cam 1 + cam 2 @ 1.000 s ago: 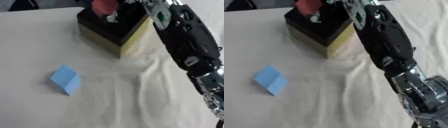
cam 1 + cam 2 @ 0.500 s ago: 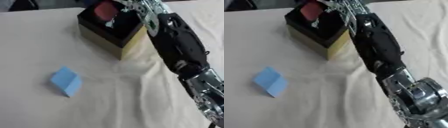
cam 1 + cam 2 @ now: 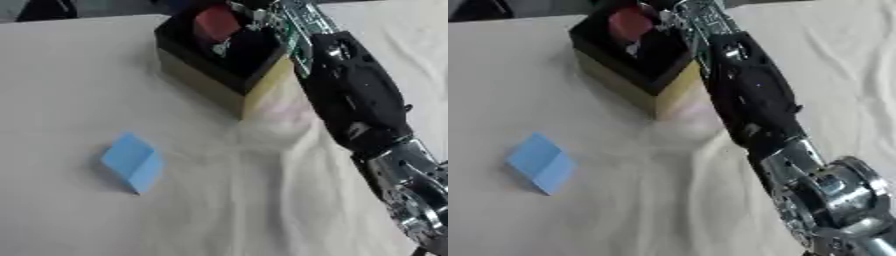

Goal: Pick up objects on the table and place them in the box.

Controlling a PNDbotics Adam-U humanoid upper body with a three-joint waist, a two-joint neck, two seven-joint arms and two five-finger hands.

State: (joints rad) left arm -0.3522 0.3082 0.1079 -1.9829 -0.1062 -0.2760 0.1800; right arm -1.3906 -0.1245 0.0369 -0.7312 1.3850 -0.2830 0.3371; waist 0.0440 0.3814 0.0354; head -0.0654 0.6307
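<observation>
Right hand over box, seemingly holding red object, blue block apart

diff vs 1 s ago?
The right hand has lowered the red object into the box opening; whether it still grips it is unclear. The blue block stayed put on the cloth; the box too.

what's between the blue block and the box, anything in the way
Nothing visible. The blue block lies alone on the white cloth, and the stretch of cloth up to the box holds only wrinkles. The right hand is over the box's opening by a red object, so that opening is occupied for now.
</observation>
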